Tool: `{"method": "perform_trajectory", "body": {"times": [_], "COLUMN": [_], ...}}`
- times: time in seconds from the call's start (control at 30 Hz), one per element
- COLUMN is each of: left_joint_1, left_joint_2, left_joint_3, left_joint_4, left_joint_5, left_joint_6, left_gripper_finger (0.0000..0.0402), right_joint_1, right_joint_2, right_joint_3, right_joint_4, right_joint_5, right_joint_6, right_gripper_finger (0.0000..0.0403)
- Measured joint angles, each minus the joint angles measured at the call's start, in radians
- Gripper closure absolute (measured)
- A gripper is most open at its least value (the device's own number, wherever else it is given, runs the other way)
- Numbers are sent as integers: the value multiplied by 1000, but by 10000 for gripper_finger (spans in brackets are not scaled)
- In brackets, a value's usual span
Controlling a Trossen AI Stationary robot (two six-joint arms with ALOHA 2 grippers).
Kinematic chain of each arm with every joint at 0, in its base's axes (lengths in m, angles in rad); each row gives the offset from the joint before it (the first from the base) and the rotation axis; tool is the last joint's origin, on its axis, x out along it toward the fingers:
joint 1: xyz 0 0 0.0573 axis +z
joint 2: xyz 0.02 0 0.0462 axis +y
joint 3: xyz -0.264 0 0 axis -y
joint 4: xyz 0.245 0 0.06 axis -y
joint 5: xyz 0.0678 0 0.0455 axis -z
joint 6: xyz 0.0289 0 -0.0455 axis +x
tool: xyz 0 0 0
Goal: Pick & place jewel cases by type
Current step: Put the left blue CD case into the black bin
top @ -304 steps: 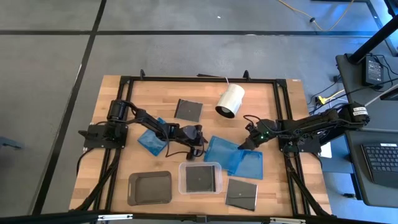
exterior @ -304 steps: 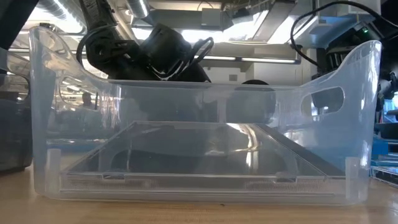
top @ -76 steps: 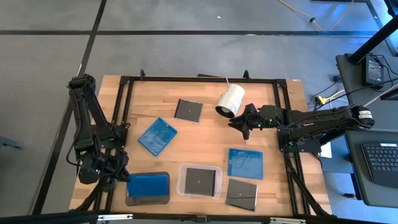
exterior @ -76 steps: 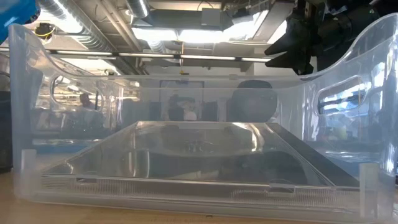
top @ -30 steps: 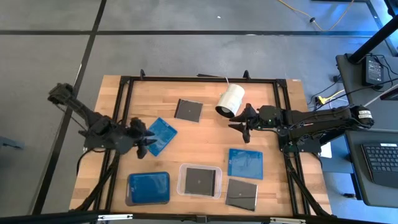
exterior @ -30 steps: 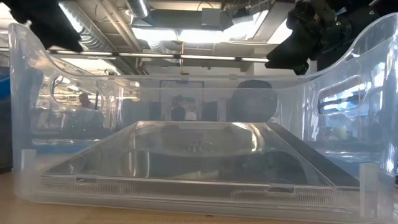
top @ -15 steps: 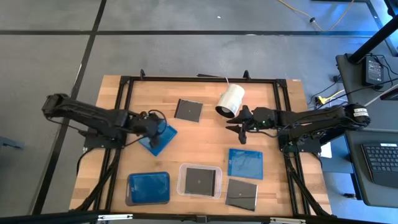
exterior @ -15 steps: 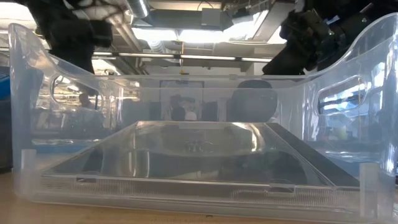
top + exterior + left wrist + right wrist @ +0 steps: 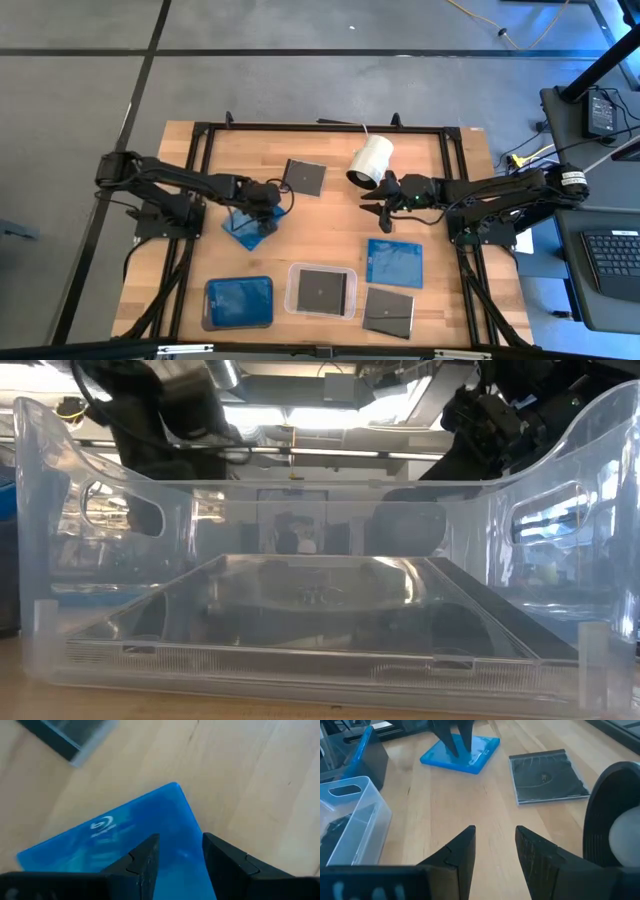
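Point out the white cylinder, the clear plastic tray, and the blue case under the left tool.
White cylinder (image 9: 372, 161), high view, its side.
Clear plastic tray (image 9: 294, 290), high view, left rim.
Blue case (image 9: 150, 817), left wrist view, top face.

Six jewel cases show, all lying flat. One blue case lies askew on the table's left part, under the left arm. A second blue case lies right of centre. A third blue case sits in the tray at front left. One dark case lies at back centre. Another dark case lies at front right, tilted slightly.
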Motion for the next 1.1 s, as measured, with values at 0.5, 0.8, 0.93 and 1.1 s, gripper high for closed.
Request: {"method": "perform_trajectory", "body": {"times": [0.5,0.8,0.93,1.1], "left_joint_1": [47,46,47,47], "left_joint_2": [130,163,138,55], "left_joint_3": [0,0,43,101], "left_joint_4": [201,342,273,141], "left_joint_5": [88,96,140,194], "left_joint_6": [217,328,303,312], "left_gripper_finger": [258,258,258,258], "right_joint_1": [0,0,6,18], "right_joint_2": [0,11,63,181], "right_joint_3": [0,0,-1,1], "right_joint_4": [28,96,257,445], "right_joint_5": [0,0,-1,-27], "right_joint_6": [-23,-24,-37,-174], "right_gripper_finger": [260,260,260,260]}}
